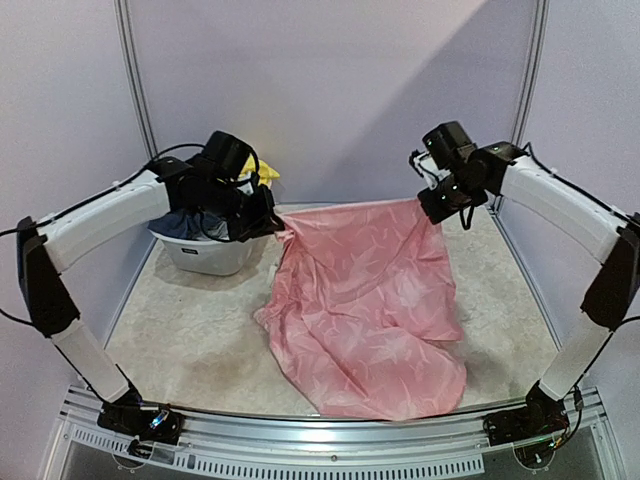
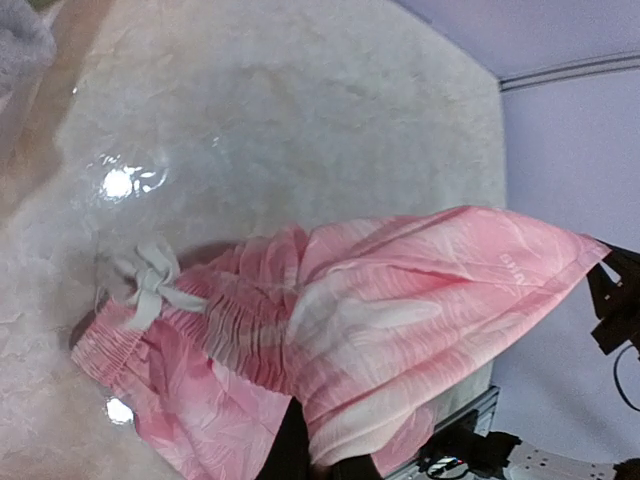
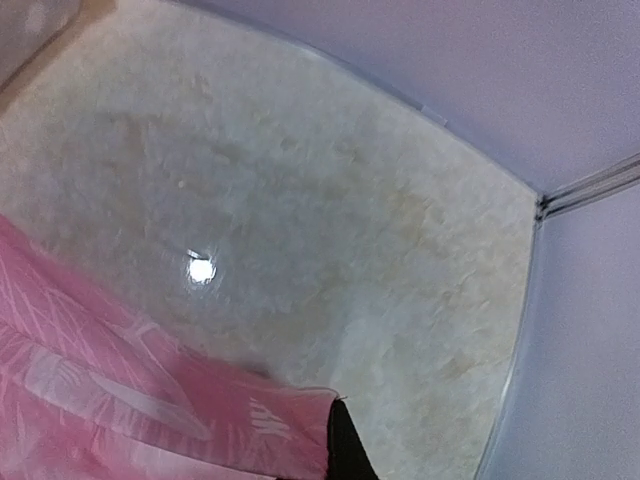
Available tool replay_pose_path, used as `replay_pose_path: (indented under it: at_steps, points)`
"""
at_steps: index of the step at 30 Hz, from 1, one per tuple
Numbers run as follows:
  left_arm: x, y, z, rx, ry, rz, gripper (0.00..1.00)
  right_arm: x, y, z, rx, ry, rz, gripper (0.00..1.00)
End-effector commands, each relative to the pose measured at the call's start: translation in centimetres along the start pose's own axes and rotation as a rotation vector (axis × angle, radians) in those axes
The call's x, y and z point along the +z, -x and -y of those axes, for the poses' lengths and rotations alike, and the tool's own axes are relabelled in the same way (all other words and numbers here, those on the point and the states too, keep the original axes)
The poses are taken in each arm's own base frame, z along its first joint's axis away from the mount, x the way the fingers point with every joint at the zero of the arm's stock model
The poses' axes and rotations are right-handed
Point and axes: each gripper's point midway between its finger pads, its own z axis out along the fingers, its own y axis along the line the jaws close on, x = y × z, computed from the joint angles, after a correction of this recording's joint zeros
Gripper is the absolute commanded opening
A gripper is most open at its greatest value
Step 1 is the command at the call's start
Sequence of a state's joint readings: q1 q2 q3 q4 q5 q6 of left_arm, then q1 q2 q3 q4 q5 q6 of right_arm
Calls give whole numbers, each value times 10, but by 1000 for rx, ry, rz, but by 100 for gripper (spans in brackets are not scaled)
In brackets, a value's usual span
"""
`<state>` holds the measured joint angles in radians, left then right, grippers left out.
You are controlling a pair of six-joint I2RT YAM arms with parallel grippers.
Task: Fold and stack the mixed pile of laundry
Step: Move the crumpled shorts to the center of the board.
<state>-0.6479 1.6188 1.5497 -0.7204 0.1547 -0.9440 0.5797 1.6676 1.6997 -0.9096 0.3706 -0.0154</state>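
A pale pink patterned garment [image 1: 360, 300] hangs stretched between my two grippers, its top edge taut in the air and its lower part bunched on the table. My left gripper [image 1: 275, 222] is shut on its left top corner and my right gripper [image 1: 432, 205] is shut on its right top corner. The left wrist view shows the pink cloth [image 2: 400, 300], its gathered waistband and a white drawstring [image 2: 150, 280]; the cloth is held at the tips of the left gripper [image 2: 320, 460]. In the right wrist view the pink corner [image 3: 120, 400] meets a dark fingertip [image 3: 345, 450]. Yellow [image 1: 262, 172] and dark pieces [image 1: 185, 222] lie in the tub.
A white plastic tub [image 1: 210, 258] stands at the back left, just behind my left gripper. The beige table top [image 1: 180, 340] is bounded by lilac walls on three sides and a metal rail [image 1: 320, 435] along the near edge.
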Motion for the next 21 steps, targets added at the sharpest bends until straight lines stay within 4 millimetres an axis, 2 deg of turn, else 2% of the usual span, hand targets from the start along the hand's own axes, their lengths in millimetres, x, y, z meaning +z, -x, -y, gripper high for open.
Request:
replay_pose_path:
  at_steps: [1,3,6,10,14,16,18,20,21]
  points:
    - [29,-15,-30,20,98,-120,0,21,7,3,126,28,28,0]
    - [41,-21,-41,31,138,-168,0,36,3,0,126,33,0,0]
    - [50,-23,-46,36,157,-196,0,46,2,-2,117,29,-28,0]
    - [49,-16,-44,46,159,-185,0,47,2,-1,114,25,-43,0]
    - [54,-3,-46,52,167,-175,0,48,10,3,127,7,-29,0]
    - [63,8,-44,48,155,-161,0,54,20,9,141,-11,-14,0]
    - [76,28,-41,55,139,-129,0,68,33,18,168,-44,-1,0]
    - [93,56,-47,59,177,-65,0,92,46,30,224,-73,2,0]
    - [96,75,-45,62,192,-22,0,99,55,40,257,-85,12,4]
